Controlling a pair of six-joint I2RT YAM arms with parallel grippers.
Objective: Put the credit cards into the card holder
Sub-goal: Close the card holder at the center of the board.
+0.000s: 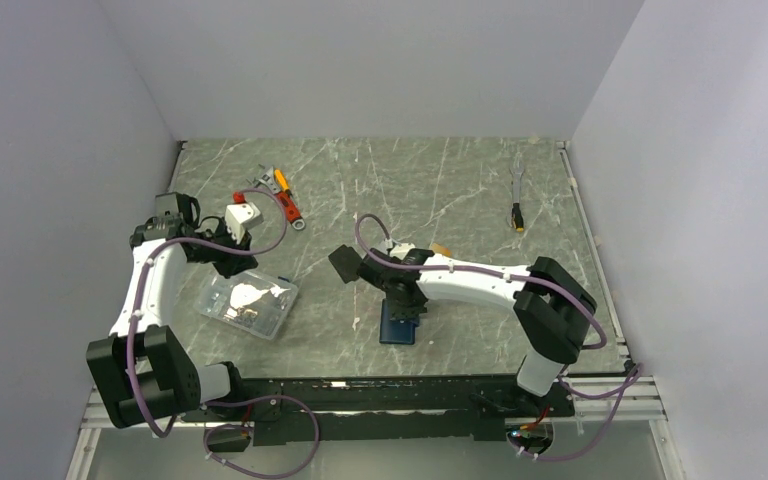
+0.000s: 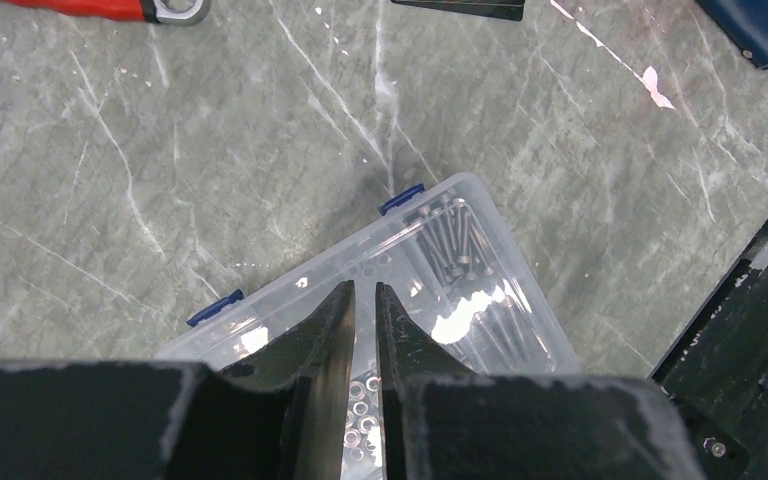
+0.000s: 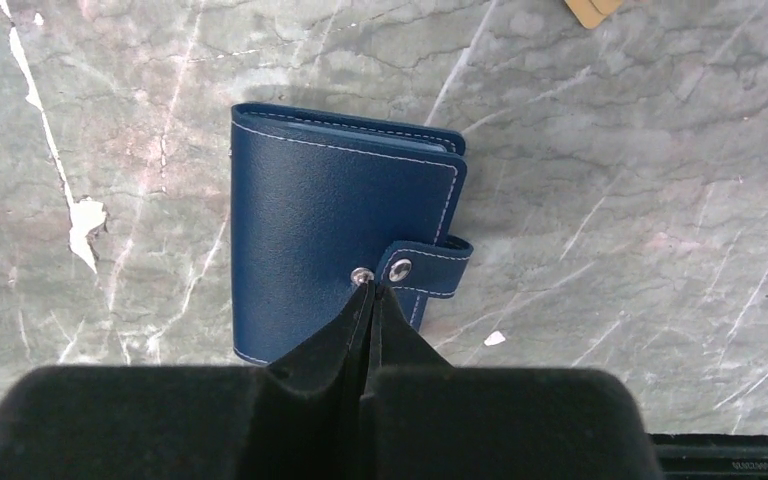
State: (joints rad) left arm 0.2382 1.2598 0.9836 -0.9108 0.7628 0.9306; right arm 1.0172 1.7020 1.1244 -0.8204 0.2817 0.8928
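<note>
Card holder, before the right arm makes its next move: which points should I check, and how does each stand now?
1. Card holder opened: not ok, it lies folded shut.
2. Snap tab undone: cannot tell; a metal stud shows beside its tip.
3. Right gripper at the tab: ok, shut, tips at its end; grip cannot tell.
4. Orange-gold card free, apart from the holder: ok.

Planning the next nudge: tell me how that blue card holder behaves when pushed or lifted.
The card holder lies flat on the smooth marbled table, so it probably slides, not tips. Stitched and soft-looking, it likely flexes if lifted.
</note>
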